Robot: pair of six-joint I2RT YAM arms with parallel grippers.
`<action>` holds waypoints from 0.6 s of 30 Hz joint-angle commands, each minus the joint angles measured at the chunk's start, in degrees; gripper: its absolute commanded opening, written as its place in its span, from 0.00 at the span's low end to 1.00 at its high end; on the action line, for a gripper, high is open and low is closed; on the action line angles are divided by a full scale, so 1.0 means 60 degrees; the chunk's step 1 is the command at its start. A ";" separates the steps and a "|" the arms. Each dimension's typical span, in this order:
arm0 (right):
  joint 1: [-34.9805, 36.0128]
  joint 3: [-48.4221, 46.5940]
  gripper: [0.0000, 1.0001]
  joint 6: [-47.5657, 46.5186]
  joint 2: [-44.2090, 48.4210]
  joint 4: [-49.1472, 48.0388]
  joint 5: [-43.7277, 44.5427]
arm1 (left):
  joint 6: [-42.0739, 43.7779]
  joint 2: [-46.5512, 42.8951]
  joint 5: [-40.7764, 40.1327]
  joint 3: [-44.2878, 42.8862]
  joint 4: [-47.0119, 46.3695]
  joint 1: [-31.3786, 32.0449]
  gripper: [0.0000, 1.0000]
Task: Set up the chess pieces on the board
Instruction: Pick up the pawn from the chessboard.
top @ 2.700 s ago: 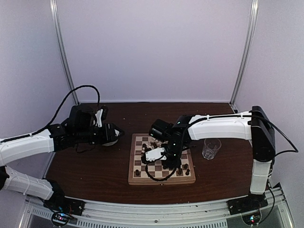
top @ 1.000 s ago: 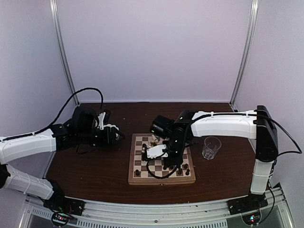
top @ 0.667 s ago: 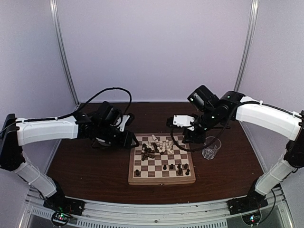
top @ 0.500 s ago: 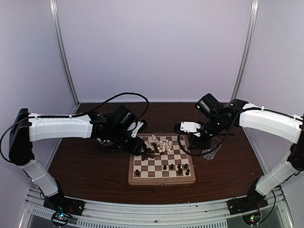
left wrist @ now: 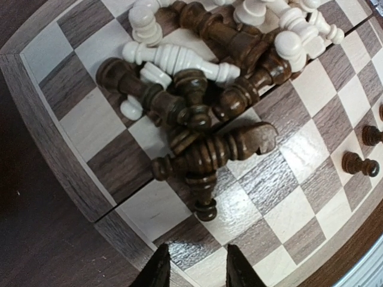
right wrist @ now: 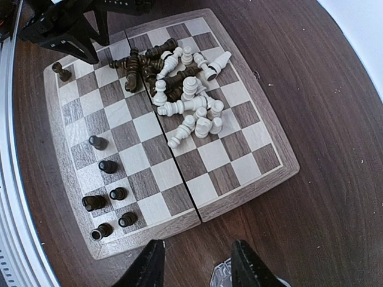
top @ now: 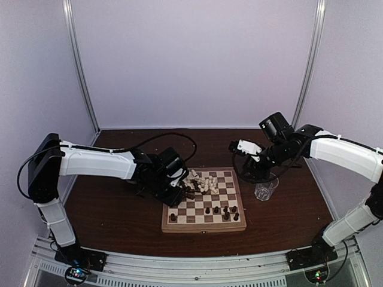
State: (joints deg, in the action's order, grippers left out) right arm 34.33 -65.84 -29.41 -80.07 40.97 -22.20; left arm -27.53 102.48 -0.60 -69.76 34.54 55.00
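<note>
On my dark tabletop [top: 114,209] the board [top: 203,228] lies centred. My left end effector [left wrist: 194,269] hangs over its 10 o'clock corner, fingers slightly parted, empty. The right end effector [right wrist: 197,266] sits off toward 2 o'clock, released, empty. Most chess pieces [top: 200,182] lie heaped at the board's 12 o'clock edge; a few dark ones stand toward 5 o'clock.

A dark wooden table [top: 108,209] carries the board [top: 192,207] and a clear glass [top: 265,190].
</note>
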 commanded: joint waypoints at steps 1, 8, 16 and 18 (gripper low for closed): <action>0.0002 0.0098 0.40 0.0127 0.0163 -0.0259 -0.0262 | 0.0228 0.0177 -0.0123 -0.0239 -0.0362 -0.0029 0.33; 0.0003 0.0003 0.40 0.0126 0.0011 -0.0206 -0.0306 | 0.0263 0.0440 -0.0051 -0.0224 -0.0889 -0.0041 0.32; -0.0001 -0.0012 0.41 0.0097 -0.0112 -0.0142 -0.0416 | 0.0275 0.0741 -0.0257 -0.0296 -0.1124 -0.0046 0.30; 0.0005 -0.0016 0.41 0.0083 -0.0129 -0.0134 -0.0435 | 0.0306 0.0749 -0.0345 -0.0262 -0.1170 -0.0047 0.29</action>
State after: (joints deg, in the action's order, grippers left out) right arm 34.30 -65.84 -29.32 -80.20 40.45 -23.77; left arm -26.55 106.34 -1.15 -70.15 29.85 54.96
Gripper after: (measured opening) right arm 0.407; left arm 0.301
